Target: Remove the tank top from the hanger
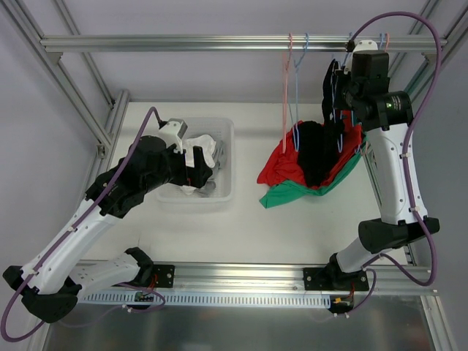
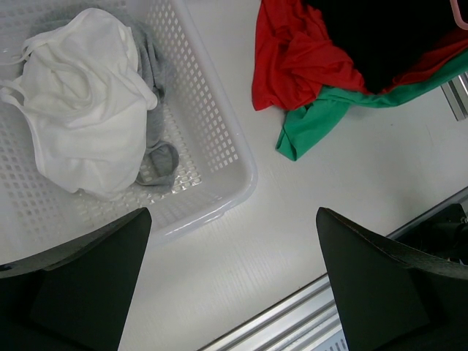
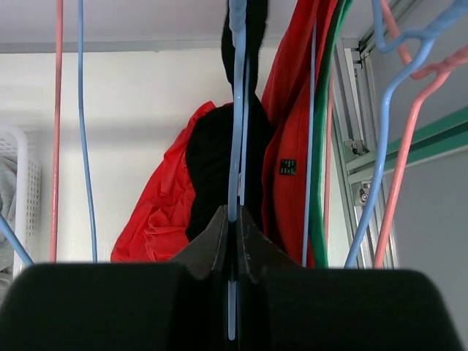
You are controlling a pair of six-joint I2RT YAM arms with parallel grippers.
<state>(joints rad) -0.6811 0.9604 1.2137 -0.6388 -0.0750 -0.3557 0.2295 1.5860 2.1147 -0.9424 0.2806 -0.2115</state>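
Observation:
A black tank top (image 1: 316,150) hangs on a light-blue hanger (image 3: 235,146) and trails down onto a pile of red (image 1: 281,164) and green (image 1: 292,194) garments on the table. My right gripper (image 3: 235,216) is shut on the blue hanger's wire, high up near the rail (image 1: 219,42); it also shows in the top view (image 1: 336,84). The black tank top (image 3: 208,164) drapes just beyond the fingers. My left gripper (image 2: 232,213) is wide open and empty, over the white basket (image 2: 245,175).
The basket (image 1: 223,194) holds a white garment (image 2: 80,102) and a grey one (image 2: 157,157). Empty pink (image 1: 286,80) and blue (image 1: 302,69) hangers hang from the rail left of my right gripper. More hangers hang at the right (image 3: 398,146). Frame posts stand on both sides.

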